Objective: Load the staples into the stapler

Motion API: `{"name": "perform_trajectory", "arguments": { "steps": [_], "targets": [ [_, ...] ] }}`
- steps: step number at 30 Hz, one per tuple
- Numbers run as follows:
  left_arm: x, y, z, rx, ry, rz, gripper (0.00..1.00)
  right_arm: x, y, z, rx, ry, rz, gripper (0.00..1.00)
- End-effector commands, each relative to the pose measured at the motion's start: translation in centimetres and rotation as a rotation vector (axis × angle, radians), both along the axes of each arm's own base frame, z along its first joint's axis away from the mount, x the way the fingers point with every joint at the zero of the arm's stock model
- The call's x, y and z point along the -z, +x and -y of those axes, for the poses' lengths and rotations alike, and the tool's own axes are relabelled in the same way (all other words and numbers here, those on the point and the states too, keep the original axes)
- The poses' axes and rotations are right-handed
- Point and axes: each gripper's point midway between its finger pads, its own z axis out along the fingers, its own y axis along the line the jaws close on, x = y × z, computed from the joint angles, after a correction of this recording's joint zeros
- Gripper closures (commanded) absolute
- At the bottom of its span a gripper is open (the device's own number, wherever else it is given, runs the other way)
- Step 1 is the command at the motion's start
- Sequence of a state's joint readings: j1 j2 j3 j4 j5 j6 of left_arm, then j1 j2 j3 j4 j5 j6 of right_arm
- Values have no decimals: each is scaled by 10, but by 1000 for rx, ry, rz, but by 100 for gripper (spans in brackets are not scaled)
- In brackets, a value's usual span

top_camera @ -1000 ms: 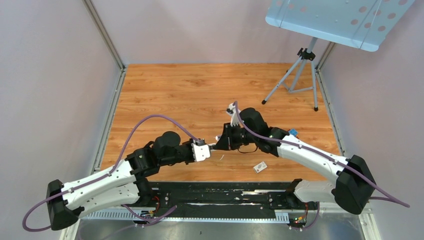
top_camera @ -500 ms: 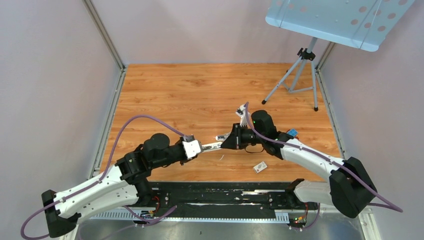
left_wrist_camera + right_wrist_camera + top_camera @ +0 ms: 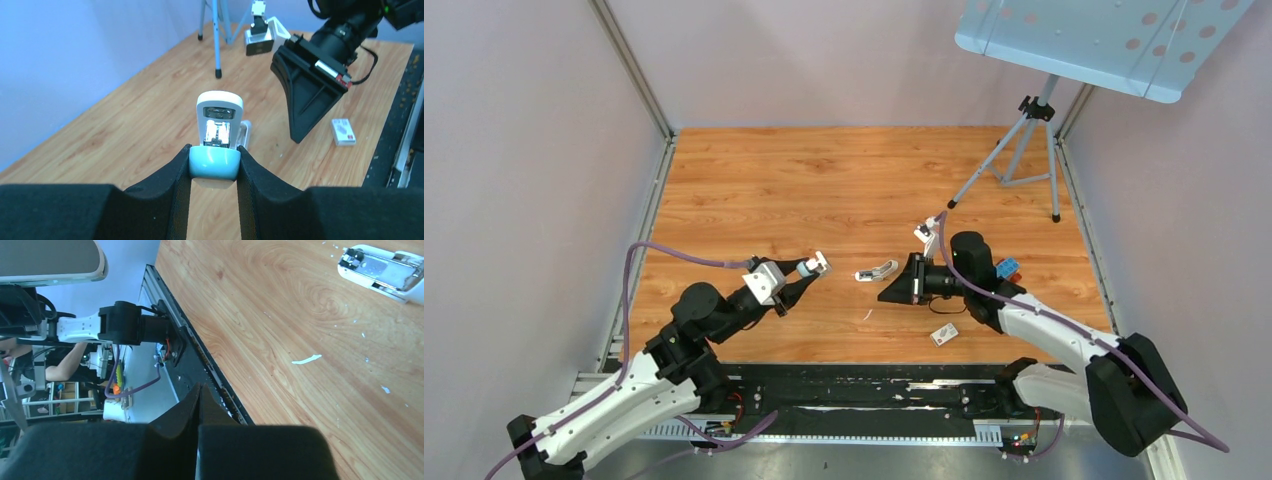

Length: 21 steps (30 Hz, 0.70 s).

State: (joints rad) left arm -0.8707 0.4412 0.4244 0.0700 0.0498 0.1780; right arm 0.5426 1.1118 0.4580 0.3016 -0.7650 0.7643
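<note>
— Stapler [image 3: 876, 271] lies on the table [image 3: 824, 180] between your two arms: slim and white, with its silver channel showing. Your right claw [image 3: 884, 296] is near it, clenched on nothing.

— And your left claw [image 3: 214, 150]?

— It is grasping a white piece [image 3: 219, 117] by its pale blue end, held above the wood. Only your left wrist view shows the metal inside; from above it is a speck.

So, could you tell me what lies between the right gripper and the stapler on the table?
Between right gripper and stapler: bare wood, tiny white specks; right wrist view.
</note>
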Motion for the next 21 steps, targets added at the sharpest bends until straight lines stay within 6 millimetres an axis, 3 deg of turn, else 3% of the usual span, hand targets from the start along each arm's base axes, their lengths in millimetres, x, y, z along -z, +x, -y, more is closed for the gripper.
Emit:
{"name": "perform_trajectory", "arguments": {
  "steps": [1,3,8,12,21],
  "targets": [
    [-35,0,3,7,-145,51,100,-25,-1,1,-23,51,67,100],
    [-28,0,8,30,-84,34,100,-35,2,7,-10,2,135,97],
    [-12,-1,17,76,54,-16,100,-85,21,23,93,-74,331,71],
    [-1,-2,22,105,147,-58,100,-119,25,13,109,-40,362,48],
    [16,6,26,102,290,-154,100,-125,23,-34,80,-135,328,45]
  ]
}}
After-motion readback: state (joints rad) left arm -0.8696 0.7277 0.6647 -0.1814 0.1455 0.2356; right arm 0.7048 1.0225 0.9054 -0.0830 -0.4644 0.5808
